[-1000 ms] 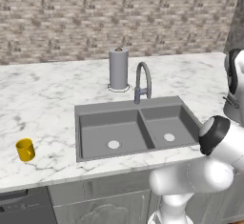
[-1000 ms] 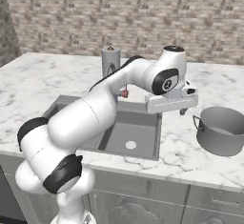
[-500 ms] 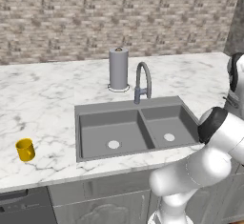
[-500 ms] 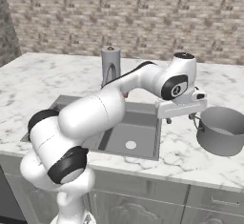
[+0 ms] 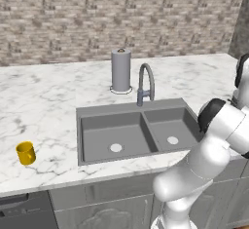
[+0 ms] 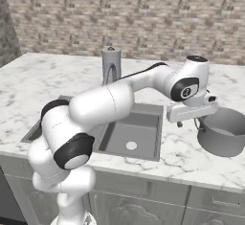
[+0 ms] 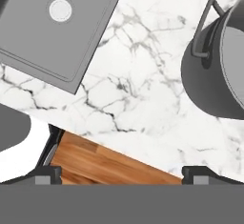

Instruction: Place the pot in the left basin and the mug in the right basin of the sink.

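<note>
While both basins of the sink (image 5: 131, 135) stand empty, neither step is done. The yellow mug (image 5: 25, 153) sits near the counter's (image 5: 44, 101) front left corner, well apart from the sink. The grey pot (image 6: 224, 131) rests on the counter beyond the sink's right edge. The end effector (image 6: 193, 117), fingers spread wide, hovers just beside the pot, holding nothing.
</note>
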Controlling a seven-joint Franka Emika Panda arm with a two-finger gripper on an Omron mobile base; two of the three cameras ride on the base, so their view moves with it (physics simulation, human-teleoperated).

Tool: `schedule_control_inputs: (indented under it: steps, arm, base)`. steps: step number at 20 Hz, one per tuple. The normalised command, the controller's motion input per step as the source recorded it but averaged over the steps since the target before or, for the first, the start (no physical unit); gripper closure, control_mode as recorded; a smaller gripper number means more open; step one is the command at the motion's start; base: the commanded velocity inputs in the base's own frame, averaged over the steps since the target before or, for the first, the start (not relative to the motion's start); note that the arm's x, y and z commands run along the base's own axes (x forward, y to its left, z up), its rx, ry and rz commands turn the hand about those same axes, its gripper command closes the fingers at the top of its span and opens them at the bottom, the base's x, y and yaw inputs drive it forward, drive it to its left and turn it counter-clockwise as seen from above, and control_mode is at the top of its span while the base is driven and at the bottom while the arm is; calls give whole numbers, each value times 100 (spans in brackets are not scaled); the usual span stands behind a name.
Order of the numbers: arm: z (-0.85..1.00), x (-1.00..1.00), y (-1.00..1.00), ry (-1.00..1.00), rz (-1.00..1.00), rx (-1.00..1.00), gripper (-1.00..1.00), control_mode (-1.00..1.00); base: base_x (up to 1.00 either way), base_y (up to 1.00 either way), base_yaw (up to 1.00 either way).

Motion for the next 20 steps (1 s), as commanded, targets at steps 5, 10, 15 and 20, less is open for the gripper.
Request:
schedule_control_inputs:
  steps: [5, 10, 15, 20]
  arm:
    - [-5, 16, -22, 3, 3, 1, -100, -100]
    - [-12, 16, -17, 1, 2, 0, -100, -100]
    - [-11, 16, -14, 0, 2, 0, -100, -100]
    - [-10, 18, -11, 0, 1, 0, -100, -100]
  base:
    - [0, 0, 0]
    - [0, 0, 0]
    - [0, 0, 0]
    - [0, 0, 0]
